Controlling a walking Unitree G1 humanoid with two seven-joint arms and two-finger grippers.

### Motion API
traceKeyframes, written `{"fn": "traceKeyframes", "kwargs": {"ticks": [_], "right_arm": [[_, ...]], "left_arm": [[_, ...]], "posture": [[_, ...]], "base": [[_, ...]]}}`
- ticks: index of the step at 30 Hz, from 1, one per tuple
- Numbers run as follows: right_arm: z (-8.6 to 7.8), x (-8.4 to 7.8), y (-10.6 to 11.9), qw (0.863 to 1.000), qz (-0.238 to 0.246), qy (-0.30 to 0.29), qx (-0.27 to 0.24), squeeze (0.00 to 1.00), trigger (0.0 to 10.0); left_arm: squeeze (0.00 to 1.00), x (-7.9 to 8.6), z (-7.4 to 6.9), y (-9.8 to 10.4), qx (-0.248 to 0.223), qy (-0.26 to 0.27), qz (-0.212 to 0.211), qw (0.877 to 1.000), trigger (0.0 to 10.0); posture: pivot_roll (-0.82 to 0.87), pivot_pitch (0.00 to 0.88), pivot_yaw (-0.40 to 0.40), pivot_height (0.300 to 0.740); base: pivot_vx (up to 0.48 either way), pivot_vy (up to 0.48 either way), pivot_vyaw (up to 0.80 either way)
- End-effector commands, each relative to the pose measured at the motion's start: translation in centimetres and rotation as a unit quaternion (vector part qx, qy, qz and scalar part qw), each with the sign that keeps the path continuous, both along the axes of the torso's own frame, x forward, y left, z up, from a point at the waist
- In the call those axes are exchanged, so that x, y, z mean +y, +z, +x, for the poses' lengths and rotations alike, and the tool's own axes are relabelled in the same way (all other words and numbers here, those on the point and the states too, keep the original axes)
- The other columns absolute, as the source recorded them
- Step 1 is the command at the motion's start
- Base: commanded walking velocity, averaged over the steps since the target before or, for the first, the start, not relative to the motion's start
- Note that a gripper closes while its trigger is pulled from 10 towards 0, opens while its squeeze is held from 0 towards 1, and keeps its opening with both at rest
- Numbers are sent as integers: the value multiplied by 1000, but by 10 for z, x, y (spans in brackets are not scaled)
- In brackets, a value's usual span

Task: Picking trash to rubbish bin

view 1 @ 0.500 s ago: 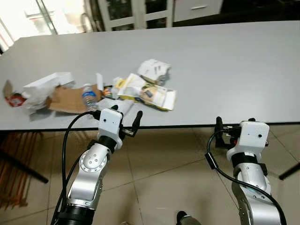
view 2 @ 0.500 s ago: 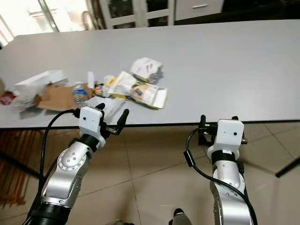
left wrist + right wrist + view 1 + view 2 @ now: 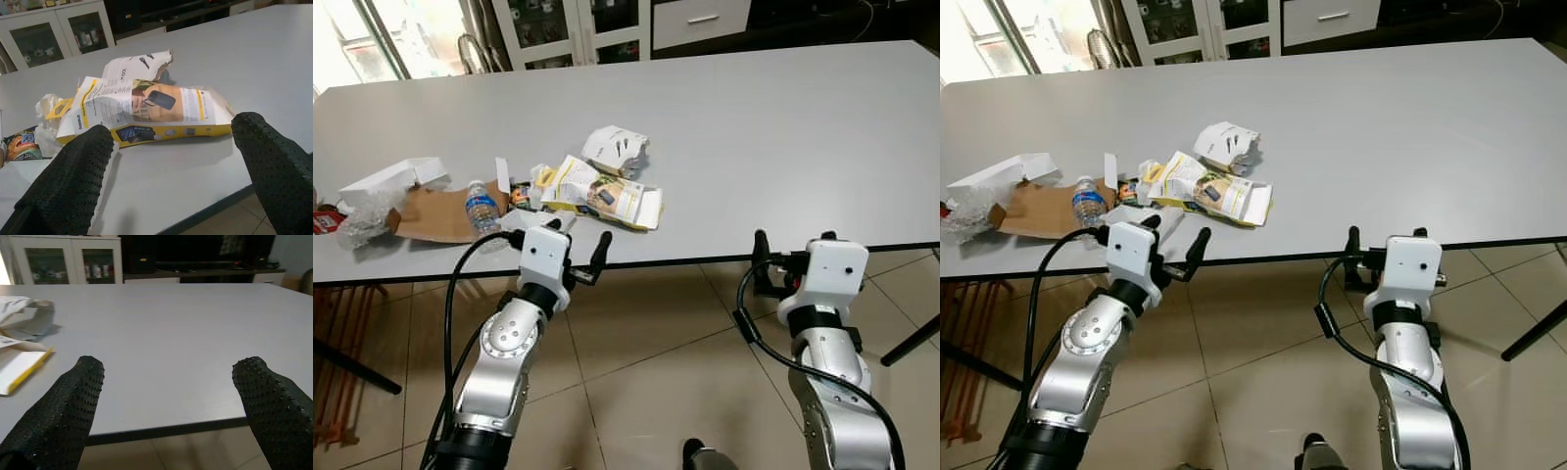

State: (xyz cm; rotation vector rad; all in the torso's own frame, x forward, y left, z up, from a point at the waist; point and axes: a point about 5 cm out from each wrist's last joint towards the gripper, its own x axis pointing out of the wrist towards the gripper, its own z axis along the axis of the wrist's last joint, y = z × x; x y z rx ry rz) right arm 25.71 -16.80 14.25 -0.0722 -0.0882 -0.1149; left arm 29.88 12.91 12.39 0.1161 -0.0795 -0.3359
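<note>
A pile of trash lies on the grey table point(image 3: 773, 137) near its front left. It holds a yellow and white package point(image 3: 602, 193), a torn white paper box point(image 3: 617, 149), a clear water bottle point(image 3: 481, 208), brown cardboard point(image 3: 435, 213) and a white box point(image 3: 391, 176). My left gripper point(image 3: 579, 240) is open at the table's front edge, just short of the package point(image 3: 146, 105). My right gripper point(image 3: 793, 247) is open too, at the front edge farther right, facing bare table top point(image 3: 161, 328).
Crumpled clear plastic point(image 3: 360, 223) and a red item point(image 3: 321, 223) lie at the table's left end. White glass-door cabinets point(image 3: 578, 24) stand behind the table. Tiled floor point(image 3: 656, 372) runs under and before it, with a dark table leg point(image 3: 911, 338) at the right.
The whole picture has shifted a little, so the camera moved and more of the table's far side shows. Both arms keep the same pose at the table edge.
</note>
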Motion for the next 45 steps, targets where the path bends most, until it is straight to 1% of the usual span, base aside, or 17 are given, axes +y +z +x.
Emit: {"fn": "traceKeyframes", "kwargs": {"ticks": [1,6,19,24,29,39,45], "right_arm": [[4,7,3,1000,9,16,-6,0,10000],[5,10,2,1000,11,29,-4,0,10000],[2,13,1,999,16,39,-2,0,10000],[2,13,1,999,17,40,-1,0,10000],[-1,14,-2,999,18,45,2,0,10000],[1,16,-1,999,18,47,0,0,10000],[1,16,-2,999,18,46,1,0,10000]], "left_arm": [[0,6,6,5,-5,6,-5,1000,10000],[0,10,8,6,-8,15,-1,1000,10000],[0,11,9,4,-7,24,3,1000,10000],[0,12,8,5,-14,32,5,999,10000],[0,13,8,4,-11,38,5,999,10000],[0,14,9,2,-2,43,-4,999,10000],[0,15,11,0,3,41,-1,999,10000]], "posture": [[-89,102,103,740],[-88,100,101,740],[-94,98,103,740],[-94,100,102,740],[-94,100,102,740],[-90,94,102,740],[-91,92,107,740]], "base": [[285,0,0],[309,0,0],[349,0,0],[0,0,0],[0,0,0],[0,0,0],[0,370,0]]}}
